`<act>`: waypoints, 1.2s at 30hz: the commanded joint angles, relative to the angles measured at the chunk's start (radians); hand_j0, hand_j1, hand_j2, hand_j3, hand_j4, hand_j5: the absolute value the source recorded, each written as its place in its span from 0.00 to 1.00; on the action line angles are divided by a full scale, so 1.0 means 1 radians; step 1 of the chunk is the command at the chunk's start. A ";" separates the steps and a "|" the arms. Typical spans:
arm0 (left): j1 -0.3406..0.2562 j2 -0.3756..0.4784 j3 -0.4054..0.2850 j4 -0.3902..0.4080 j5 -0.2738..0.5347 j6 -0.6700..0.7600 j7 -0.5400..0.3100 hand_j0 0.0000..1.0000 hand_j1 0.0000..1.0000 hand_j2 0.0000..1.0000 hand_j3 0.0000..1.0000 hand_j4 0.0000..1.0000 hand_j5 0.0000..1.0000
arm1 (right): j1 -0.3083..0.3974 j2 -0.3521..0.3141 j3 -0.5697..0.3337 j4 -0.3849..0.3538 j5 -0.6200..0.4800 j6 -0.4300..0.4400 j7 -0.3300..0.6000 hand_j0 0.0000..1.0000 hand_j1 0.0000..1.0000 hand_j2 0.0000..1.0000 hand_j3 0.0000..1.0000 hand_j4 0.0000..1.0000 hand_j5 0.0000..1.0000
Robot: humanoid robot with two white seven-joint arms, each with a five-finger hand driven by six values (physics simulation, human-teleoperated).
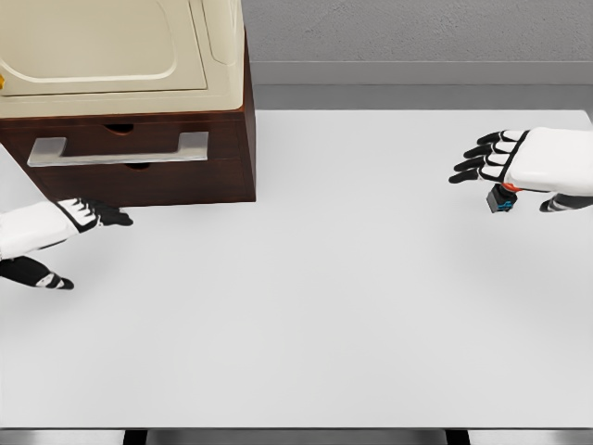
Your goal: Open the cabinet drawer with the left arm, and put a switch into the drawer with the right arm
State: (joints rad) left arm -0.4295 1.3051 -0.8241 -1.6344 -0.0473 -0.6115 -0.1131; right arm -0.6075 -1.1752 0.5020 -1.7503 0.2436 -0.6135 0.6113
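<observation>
Item 1: broad white matte tabletop (334,306), filling most of the head view, with a grey wall behind it.

Item 2: dark brown wooden cabinet (232,158), standing at the far left corner of the tabletop. Its drawer (120,139) sat flush with the cabinet front, not pulled out, and carried a long flat silver bar handle (119,149) running across its face.

Item 3: cream-coloured boxy appliance with a rounded panel (111,46), resting on top of the cabinet; its upper part was cut off by the picture's edge.

Item 4: left hand (88,215), white with black fingers, entering from the left edge and held low in front of the cabinet, below the drawer handle and apart from it. The fingers (113,219) were extended, close together, pointing right and holding nothing. The thumb showed separately lower down near the left edge.

Item 5: right hand (519,162), white with black fingers, at the right edge above the tabletop, well apart from the cabinet. Its fingers (477,164) were stretched out toward the left and slightly spread.

Item 6: small dark switch with blue and orange-red details (501,198), just beneath the right hand's palm, near the thumb. Whether the hand actually gripped it could not be told.
</observation>
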 commanded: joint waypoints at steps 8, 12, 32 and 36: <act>-0.063 0.045 -0.010 -0.128 0.018 0.001 -0.005 1.00 1.00 1.00 1.00 1.00 1.00 | -0.008 -0.001 -0.008 0.092 -0.010 0.003 0.000 1.00 1.00 1.00 1.00 1.00 1.00; -0.150 0.094 -0.010 -0.130 0.113 0.001 0.000 1.00 1.00 1.00 1.00 1.00 1.00 | -0.002 -0.001 -0.091 0.156 -0.014 0.003 0.000 1.00 1.00 1.00 1.00 1.00 1.00; -0.509 0.088 -0.302 -0.128 0.682 0.142 -0.232 1.00 1.00 1.00 1.00 1.00 1.00 | -0.046 0.106 0.061 0.258 0.083 0.015 0.000 1.00 1.00 1.00 1.00 1.00 1.00; -0.526 -0.004 -0.310 -0.128 0.684 0.355 -0.221 1.00 1.00 1.00 1.00 1.00 1.00 | -0.061 0.135 0.075 0.327 0.083 0.014 0.000 1.00 1.00 1.00 1.00 1.00 1.00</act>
State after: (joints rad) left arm -0.9557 1.3403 -1.1309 -1.7624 0.6127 -0.3630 -0.3392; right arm -0.6688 -1.0526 0.5684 -1.4501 0.3307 -0.6019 0.6112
